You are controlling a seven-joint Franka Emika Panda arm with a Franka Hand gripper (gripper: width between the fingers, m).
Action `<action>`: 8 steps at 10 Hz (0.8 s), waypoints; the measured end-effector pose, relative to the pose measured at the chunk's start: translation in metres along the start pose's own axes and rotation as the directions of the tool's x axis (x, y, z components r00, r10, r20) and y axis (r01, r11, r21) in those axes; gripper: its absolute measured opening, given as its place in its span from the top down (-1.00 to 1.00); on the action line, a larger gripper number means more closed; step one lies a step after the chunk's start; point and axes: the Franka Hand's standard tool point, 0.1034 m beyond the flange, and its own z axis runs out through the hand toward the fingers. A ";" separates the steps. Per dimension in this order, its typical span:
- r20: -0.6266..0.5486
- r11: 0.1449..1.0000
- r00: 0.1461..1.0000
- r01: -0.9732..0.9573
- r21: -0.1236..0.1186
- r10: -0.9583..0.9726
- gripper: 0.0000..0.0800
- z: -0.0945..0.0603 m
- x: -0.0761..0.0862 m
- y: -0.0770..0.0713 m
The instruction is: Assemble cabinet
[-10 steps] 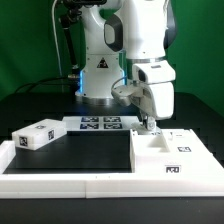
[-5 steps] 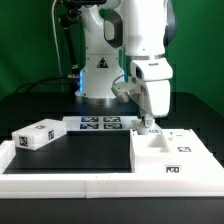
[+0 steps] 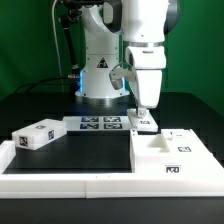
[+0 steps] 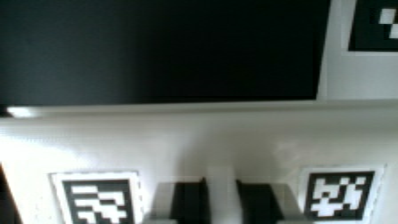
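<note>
The cabinet body (image 3: 172,156), an open white box with small markers, lies at the exterior view's right. My gripper (image 3: 143,117) hangs just behind its far left corner, shut on a small white panel (image 3: 148,126) with markers. In the wrist view the gripper (image 4: 224,203) shows two dark fingers (image 4: 187,203) with a thin white ridge of that panel (image 4: 196,140) between them, and a marker on either side. A loose white block (image 3: 35,135) with markers lies at the exterior view's left.
The marker board (image 3: 100,124) lies flat at the back middle, in front of the robot base. A long low white border rail (image 3: 90,186) runs along the front. The black table (image 4: 160,50) fills the far part of the wrist view.
The arm has shifted toward the exterior view's left and risen slightly. The small white panel now shows under the gripper, moved along with it.
</note>
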 end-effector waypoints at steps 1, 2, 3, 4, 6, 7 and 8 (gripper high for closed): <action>0.000 1.000 1.000 0.000 0.001 0.000 0.83 0.000 0.000 0.000; 0.000 1.000 1.000 -0.001 0.001 0.001 0.83 0.000 0.000 0.000; 0.010 1.000 1.000 0.006 0.022 -0.007 0.83 -0.001 -0.005 0.002; 0.023 0.999 1.000 -0.004 0.038 0.003 0.83 -0.009 -0.012 0.016; 0.031 0.999 0.999 -0.022 0.027 0.021 0.83 -0.020 -0.013 0.034; 0.031 0.999 0.999 -0.024 0.021 0.023 0.83 -0.023 -0.013 0.038; 0.031 1.000 0.999 -0.026 0.018 0.025 0.83 -0.024 -0.013 0.038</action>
